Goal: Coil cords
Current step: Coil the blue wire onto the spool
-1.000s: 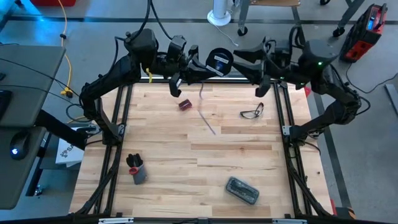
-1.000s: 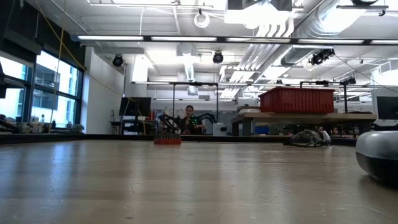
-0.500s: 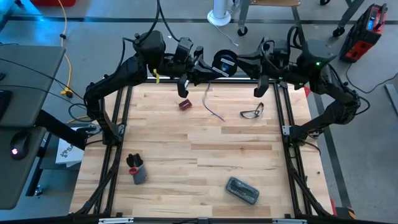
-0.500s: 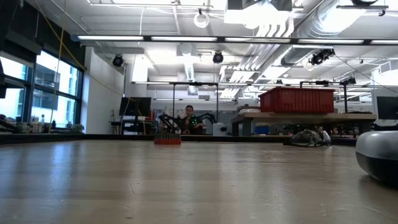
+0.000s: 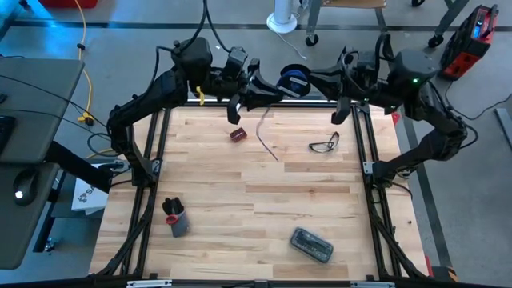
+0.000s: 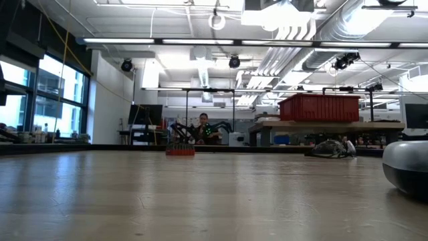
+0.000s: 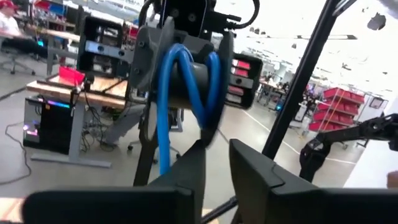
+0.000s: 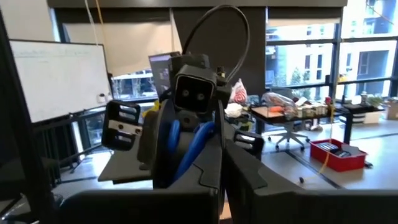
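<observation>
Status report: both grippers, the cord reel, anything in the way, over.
Right gripper shut on the reel, held up at the table's far edge. Left gripper at the blue cord, tail dangling over the table. Glasses lie beside it, apart.

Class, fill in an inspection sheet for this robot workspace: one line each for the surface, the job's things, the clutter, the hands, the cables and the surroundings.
Surface: wooden table, light planks, inside a dark frame.
Job's things: black reel with blue cord held up at the far edge between both arms; a loose cord tail hangs to the table.
Clutter: glasses, small red item, grey-black object, dark case.
Hands: left hand at the reel, fingers slightly apart; right hand shut on the reel.
Cables: yellow cable on the floor, off the table.
Surroundings: workshop with red bin; a person seated far behind.
</observation>
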### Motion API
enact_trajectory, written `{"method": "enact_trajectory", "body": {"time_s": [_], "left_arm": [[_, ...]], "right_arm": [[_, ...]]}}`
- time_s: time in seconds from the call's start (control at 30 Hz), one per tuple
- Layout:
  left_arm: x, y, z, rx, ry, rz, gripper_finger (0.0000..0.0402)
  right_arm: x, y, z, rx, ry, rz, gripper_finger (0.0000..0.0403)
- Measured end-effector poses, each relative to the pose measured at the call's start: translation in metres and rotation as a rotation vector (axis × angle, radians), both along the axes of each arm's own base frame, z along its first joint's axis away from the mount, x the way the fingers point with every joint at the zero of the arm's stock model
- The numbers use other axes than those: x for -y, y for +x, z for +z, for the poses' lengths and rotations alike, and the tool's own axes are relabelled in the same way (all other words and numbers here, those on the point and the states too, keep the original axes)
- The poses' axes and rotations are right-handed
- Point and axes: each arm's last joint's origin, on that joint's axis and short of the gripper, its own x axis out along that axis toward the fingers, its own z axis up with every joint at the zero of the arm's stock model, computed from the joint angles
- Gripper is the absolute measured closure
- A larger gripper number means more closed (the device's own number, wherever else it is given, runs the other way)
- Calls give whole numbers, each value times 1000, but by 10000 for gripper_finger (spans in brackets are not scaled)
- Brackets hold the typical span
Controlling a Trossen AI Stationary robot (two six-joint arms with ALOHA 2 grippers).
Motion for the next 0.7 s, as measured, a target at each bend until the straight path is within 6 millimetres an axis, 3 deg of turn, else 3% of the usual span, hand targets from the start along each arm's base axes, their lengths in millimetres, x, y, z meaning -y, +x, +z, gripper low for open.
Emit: {"method": "enact_trajectory", "body": {"time_s": [0.37, 0.7], "left_arm": [[-1, -15, -2, -98, 4, 11, 271], [-1, -25, 5, -70, 52, 31, 239]], "right_arm": [[8, -15, -4, -77, -19, -8, 402], [9, 10, -20, -192, -81, 77, 403]]}}
